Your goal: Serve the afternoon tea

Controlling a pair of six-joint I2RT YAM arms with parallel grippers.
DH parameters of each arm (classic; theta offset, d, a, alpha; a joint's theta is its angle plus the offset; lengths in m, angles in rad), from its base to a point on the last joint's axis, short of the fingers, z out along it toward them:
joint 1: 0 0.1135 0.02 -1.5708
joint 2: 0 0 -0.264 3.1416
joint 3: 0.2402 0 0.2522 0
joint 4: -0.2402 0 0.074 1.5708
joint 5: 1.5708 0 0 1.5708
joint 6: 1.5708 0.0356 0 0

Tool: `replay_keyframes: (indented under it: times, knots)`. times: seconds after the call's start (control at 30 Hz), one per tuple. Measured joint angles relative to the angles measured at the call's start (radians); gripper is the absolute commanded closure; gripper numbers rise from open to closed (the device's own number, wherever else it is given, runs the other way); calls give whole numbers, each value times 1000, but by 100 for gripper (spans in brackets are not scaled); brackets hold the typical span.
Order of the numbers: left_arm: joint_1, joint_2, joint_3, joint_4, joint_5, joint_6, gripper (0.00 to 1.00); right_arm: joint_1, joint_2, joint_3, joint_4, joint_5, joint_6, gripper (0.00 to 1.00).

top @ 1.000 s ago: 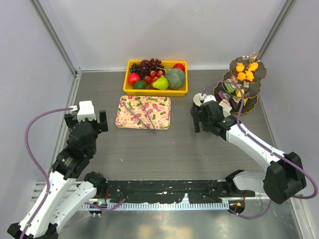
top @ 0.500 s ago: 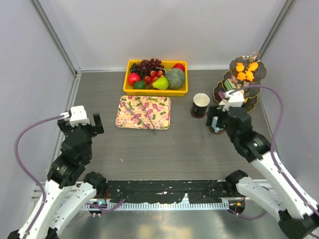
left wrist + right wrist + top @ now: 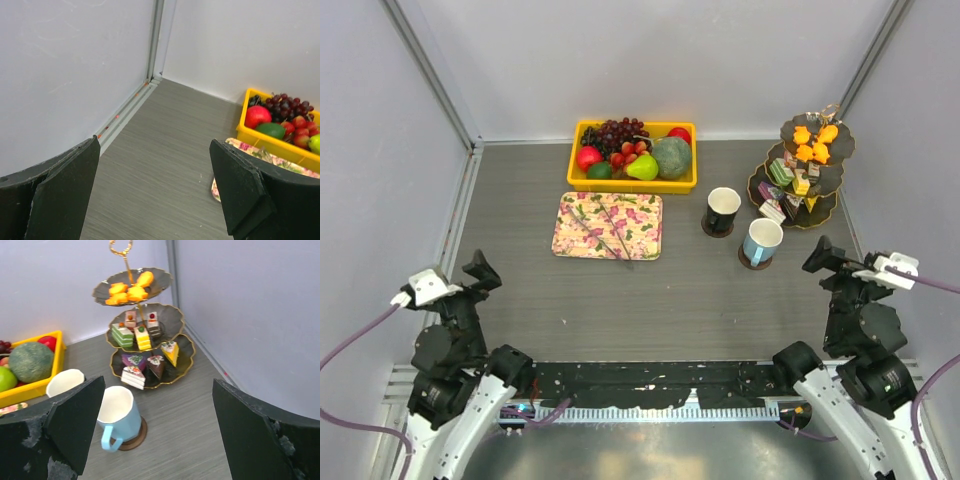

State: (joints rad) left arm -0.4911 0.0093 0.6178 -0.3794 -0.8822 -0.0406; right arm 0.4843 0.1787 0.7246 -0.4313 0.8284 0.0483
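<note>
The dark gold-rimmed three-tier stand [image 3: 827, 207] stands at the back right, also in the right wrist view [image 3: 187, 357]. Orange pastries [image 3: 812, 140] [image 3: 127, 290] lie on its top tier. Multicoloured cake pieces [image 3: 790, 180] [image 3: 142, 337] lie on the two lower tiers. The black cup [image 3: 722, 211] [image 3: 65, 382] stands upright left of the stand. The light-blue cup [image 3: 761, 242] [image 3: 117, 417] stands upright on a brown coaster [image 3: 139, 434] beside it. My right gripper [image 3: 828, 270] [image 3: 160, 440] is open and empty, near and right of the cups. My left gripper [image 3: 478, 285] [image 3: 155, 200] is open and empty at the near left.
A yellow bin [image 3: 632, 185] [image 3: 270, 147] of larger fruit stands at the back centre. A floral rectangular tray [image 3: 608, 226] [image 3: 260, 156] lies in front of it. Grey walls close in on the left, the right and the back.
Both arms have drawn back toward the near edge. The right gripper has left the light-blue cup standing on its coaster beside the black cup.
</note>
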Motion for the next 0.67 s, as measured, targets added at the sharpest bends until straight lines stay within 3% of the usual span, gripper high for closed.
replay_keyframes:
  times: [0.33, 0.67]
  knots:
    - [0, 1, -103, 42, -8, 23, 1, 0, -174, -135, 110, 136, -88, 5]
    - [0, 1, -104, 48, -8, 18, 1, 0, -174, -172, 151, 156, -103, 5]
